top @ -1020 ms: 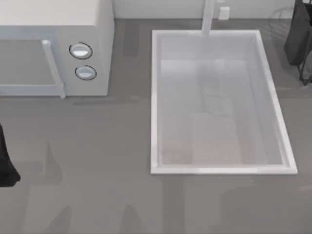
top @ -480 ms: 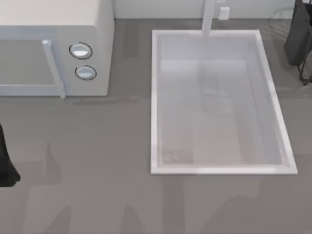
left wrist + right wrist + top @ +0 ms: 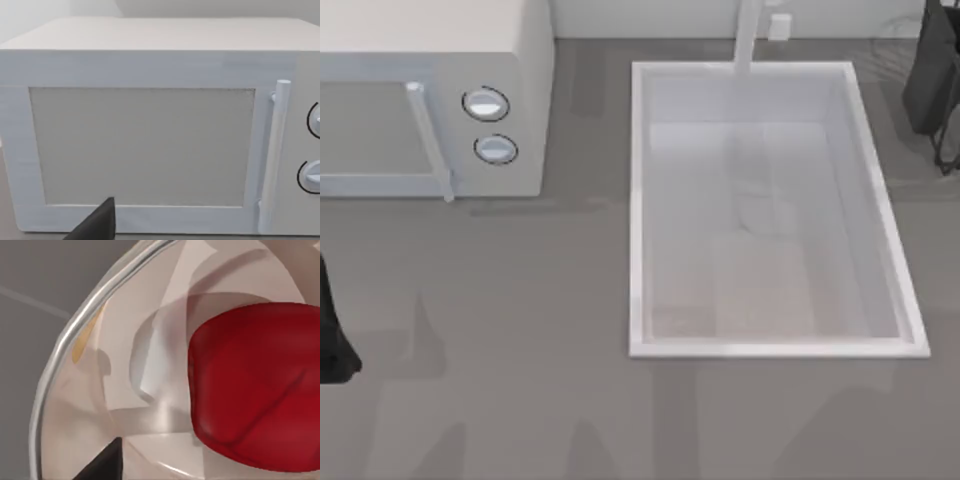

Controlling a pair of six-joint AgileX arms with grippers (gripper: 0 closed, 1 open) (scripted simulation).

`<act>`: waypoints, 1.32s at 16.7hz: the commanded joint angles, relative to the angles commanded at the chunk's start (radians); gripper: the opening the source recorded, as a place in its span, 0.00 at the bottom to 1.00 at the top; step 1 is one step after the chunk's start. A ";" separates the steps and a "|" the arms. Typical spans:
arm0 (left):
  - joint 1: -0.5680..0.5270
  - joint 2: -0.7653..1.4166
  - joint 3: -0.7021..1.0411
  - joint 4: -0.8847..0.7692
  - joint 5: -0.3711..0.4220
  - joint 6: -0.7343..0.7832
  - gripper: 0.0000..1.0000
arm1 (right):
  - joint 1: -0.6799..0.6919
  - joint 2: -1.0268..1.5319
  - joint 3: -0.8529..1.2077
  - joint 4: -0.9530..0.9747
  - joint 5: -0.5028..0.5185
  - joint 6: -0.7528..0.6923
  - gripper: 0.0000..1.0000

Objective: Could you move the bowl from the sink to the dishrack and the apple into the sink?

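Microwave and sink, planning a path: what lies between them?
In the top view, only bare grey table lies between the microwave and the sink.

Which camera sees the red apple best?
The right wrist view: the small bright red rounded apple looms large and close there, lying against something pale and glossy. The top view looks at the white rectangular sink; the left wrist view faces the white microwave.

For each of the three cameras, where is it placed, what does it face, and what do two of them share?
Top view: above the table, looking down on the sink and microwave; a dark arm part shows at the left edge.
Left wrist view: on the left arm, facing the microwave's door; a dark gripper tip shows.
Right wrist view: on the right arm, close over the apple; a dark gripper tip shows.
Shared: the top and left wrist views both show the microwave.
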 joint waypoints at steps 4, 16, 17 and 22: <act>0.000 0.000 0.000 0.000 0.000 0.000 1.00 | -0.001 0.057 -0.070 0.221 0.000 0.002 1.00; 0.000 0.000 0.000 0.000 0.000 0.000 1.00 | -0.004 0.137 -0.165 0.344 0.000 0.007 0.70; 0.000 0.000 0.000 0.000 0.000 0.000 1.00 | -0.004 0.137 -0.165 0.344 0.000 0.007 0.62; 0.000 0.000 0.000 0.000 0.000 0.000 1.00 | -0.004 0.137 -0.165 0.344 0.000 0.007 0.25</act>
